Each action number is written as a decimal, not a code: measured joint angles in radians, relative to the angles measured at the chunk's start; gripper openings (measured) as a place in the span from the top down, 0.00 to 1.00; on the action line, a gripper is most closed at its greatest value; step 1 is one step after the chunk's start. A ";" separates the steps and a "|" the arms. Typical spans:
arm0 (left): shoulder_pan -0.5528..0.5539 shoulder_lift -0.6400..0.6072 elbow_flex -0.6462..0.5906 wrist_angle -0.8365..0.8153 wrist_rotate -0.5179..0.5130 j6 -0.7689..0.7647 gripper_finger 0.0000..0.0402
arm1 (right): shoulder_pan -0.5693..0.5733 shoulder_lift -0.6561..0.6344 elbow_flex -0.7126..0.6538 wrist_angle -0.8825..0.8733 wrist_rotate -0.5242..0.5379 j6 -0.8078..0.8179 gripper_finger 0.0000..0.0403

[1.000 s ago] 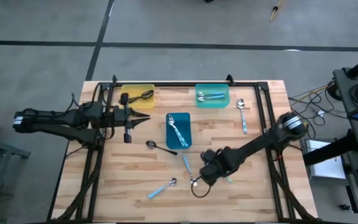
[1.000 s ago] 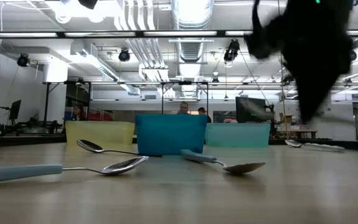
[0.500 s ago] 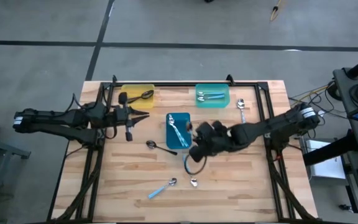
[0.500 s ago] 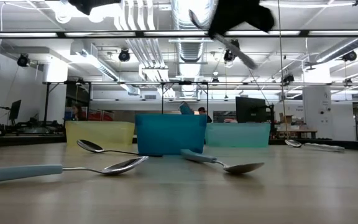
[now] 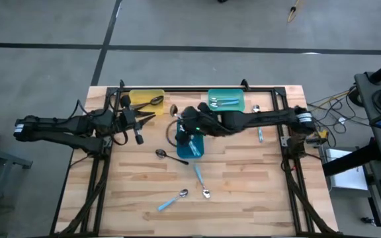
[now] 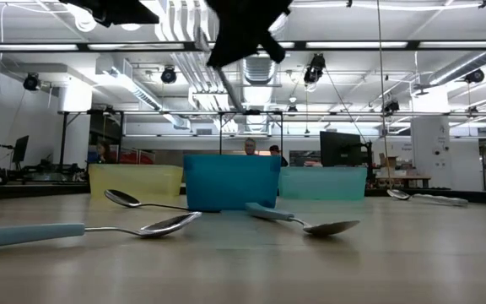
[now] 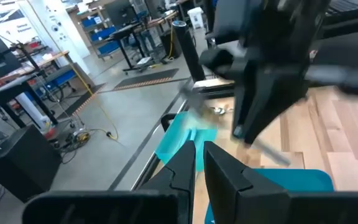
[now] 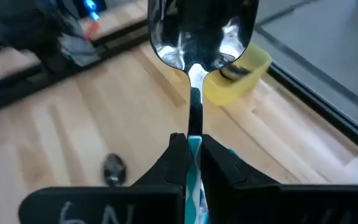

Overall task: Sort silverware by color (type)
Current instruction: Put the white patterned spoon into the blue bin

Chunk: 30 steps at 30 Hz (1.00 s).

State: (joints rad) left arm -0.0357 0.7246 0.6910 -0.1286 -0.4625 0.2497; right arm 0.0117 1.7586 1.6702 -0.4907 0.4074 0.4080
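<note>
My right gripper [image 5: 181,123] reaches from the table's right over the blue tray [image 5: 192,147] and is shut on a spoon [image 8: 199,28] with a shiny silver bowl. The bowl [image 5: 174,110] points toward the yellow tray [image 5: 148,99], which holds a dark spoon [image 5: 155,101]. The teal tray [image 5: 225,102] holds light-blue-handled spoons. A dark spoon [image 5: 167,155] and two blue-handled spoons [image 5: 198,176] [image 5: 172,200] lie flat on the wood. My left gripper [image 5: 152,119] waits beside the yellow tray, its fingers a narrow gap apart and empty. My right gripper pinches the spoon's handle [image 8: 194,127] just behind the neck, between its two fingers [image 8: 176,152]. The handle runs along the fingers and looks light blue there. The bowl sticks out past the fingertips. The spoon is lifted clear above the trays.
Another spoon [image 5: 257,112] lies near the table's right far corner, partly under my right arm. A black frame rail [image 5: 197,90] runs along the far edge. In the low view people [image 6: 249,147] show far behind the trays. Bare wood [image 5: 256,192] lies at the near right.
My right gripper has risen from the near middle of the table with the spoon and swung toward the far left, from beside the fallen blue-handled spoon to over the blue tray. The spoon is now lifted clear. My left gripper has edged slightly toward the far edge.
</note>
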 joint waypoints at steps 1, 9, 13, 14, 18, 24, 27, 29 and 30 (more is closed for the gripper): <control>0.000 0.000 0.000 -0.001 0.000 0.000 0.96 | -0.011 0.021 0.022 -0.022 -0.010 0.003 0.96; 0.000 -0.001 0.000 -0.011 -0.002 0.000 0.96 | -0.057 0.137 0.186 -0.277 -0.015 0.171 0.96; 0.000 0.002 0.000 -0.010 -0.003 0.003 0.96 | -0.052 0.180 0.218 -0.323 -0.027 0.230 0.96; 0.000 0.003 0.000 -0.013 -0.002 0.004 0.96 | -0.052 0.191 0.223 -0.329 -0.028 0.234 0.96; 0.000 0.006 0.000 -0.015 -0.003 0.007 0.96 | -0.056 0.241 0.225 -0.335 -0.060 0.261 0.96; 0.000 -0.015 0.000 -0.013 -0.081 -0.024 0.96 | -0.064 0.269 0.224 -0.347 -0.109 0.298 0.96; 0.000 -0.024 0.000 -0.015 -0.104 -0.034 0.96 | -0.066 0.275 0.223 -0.346 -0.111 0.301 0.96; 0.000 -0.026 0.000 -0.026 -0.104 -0.034 0.96 | -0.067 0.276 0.223 -0.344 -0.111 0.301 0.96; 0.000 -0.025 0.000 -0.026 -0.104 -0.034 0.96 | -0.068 0.276 0.223 -0.343 -0.111 0.302 0.96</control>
State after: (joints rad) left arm -0.0357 0.6993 0.6910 -0.1551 -0.5667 0.2159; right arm -0.0564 2.0342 1.8931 -0.8335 0.2961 0.7096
